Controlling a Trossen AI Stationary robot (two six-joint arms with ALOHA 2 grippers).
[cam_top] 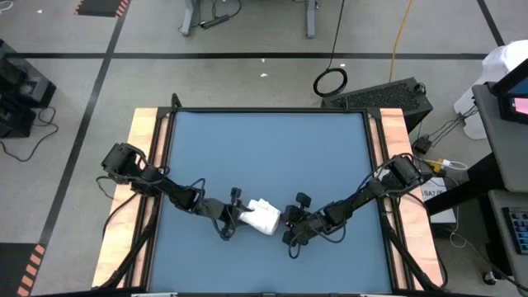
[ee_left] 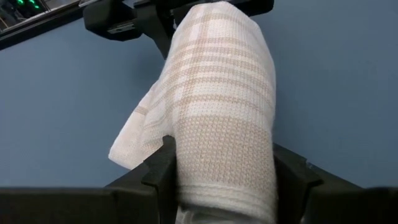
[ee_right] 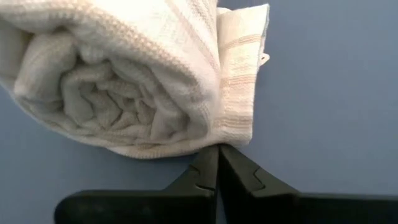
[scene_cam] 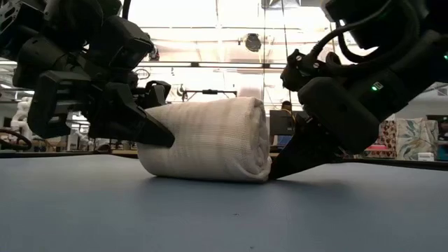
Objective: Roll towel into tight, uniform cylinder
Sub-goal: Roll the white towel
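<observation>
While the towel (cam_top: 264,216) lies rolled into a thick cylinder on the blue table (cam_top: 264,148), near the table's middle from front to back and about midway between its sides, you see both arms reaching in on it from opposite sides. Your left gripper (ee_left: 227,180) grips one end of the roll, its two dark fingers (ee_left: 163,168) pressed against either side of the cloth with the towel filling the gap between them. In the low view the same gripper (scene_cam: 150,129) meets the roll's left end, and the roll rests flat on the table with its spiral end facing the other arm. Your right gripper (ee_right: 217,163) sits at table level just at that spiral end, jaws drawn fully together with nothing between them, the tips touching or all but touching the bottom of the roll where a loose flap of the outer layer hangs beside the coil. From above, the right gripper (cam_top: 290,221) is just beside the towel, and a free corner of cloth sticks out of the roll near the left fingers.
</observation>
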